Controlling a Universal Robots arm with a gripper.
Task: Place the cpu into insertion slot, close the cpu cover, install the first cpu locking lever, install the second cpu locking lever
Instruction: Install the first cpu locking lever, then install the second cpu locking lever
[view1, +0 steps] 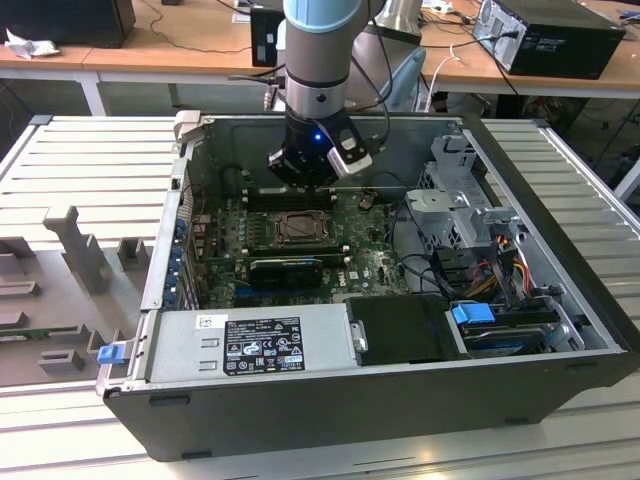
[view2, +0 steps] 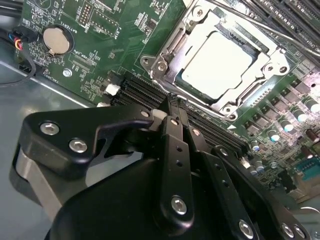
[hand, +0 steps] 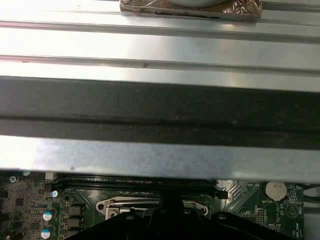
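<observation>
Black tool (view2: 172, 107), fingers together, empty, just above green motherboard (view2: 100, 55). Small square silver-faced cpu (view2: 216, 64) seated in socket; thin grey metal cpu cover (view2: 170, 47) closed around it.

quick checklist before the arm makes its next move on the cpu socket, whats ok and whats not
1. The cpu seated in the insertion slot: ok, its metal face lies flat inside the socket in the second wrist view.
2. The cpu cover closed over the chip: ok, the frame lies flat around it.
3. Locking levers latched: cannot tell; a thin metal rod runs along one side of the frame, its end hidden.
4. The gripper empty: ok, its fingers are shut with nothing between them.
5. Gripper position: ok, it hangs over the motherboard beside the socket, not touching the cover.
</observation>
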